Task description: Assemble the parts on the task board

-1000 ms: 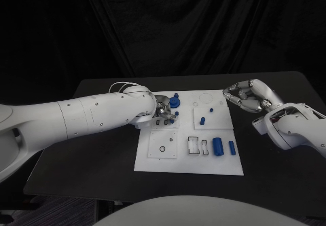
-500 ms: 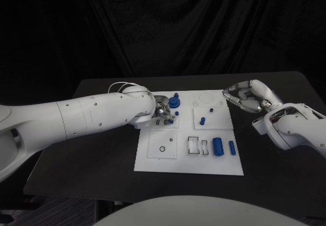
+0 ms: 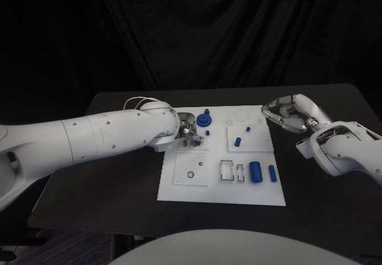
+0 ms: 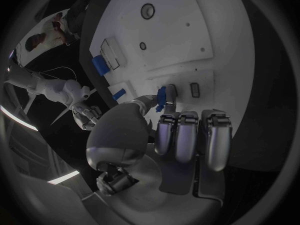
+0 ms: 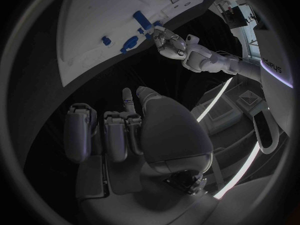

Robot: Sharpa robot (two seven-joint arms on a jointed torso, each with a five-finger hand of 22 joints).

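The white task board (image 3: 223, 193) lies mid-table. My left hand (image 3: 187, 131) is over its upper-left panel and pinches a small blue part (image 4: 161, 99) between thumb and a finger, close to the board (image 4: 206, 35). Just beyond the hand a flat round blue part (image 3: 205, 118) lies, with a small blue peg (image 3: 207, 132) beside it. Two more blue pegs (image 3: 236, 142) stand in the upper-right panel. A blue cylinder (image 3: 255, 171) and a blue bar (image 3: 271, 173) lie at the lower right. My right hand (image 3: 288, 114) hovers off the board's right top corner, fingers curled in on nothing (image 5: 125, 130).
A panel with a round hole (image 3: 191, 169) and two rectangular slots (image 3: 228, 170) sit on the board's lower half. Black table (image 3: 119, 182) surrounds the board on every side, with its edges near both arms.
My left hand has shifted very slightly over the upper-left panel, still pinching the small blue part. The right hand has not moved.
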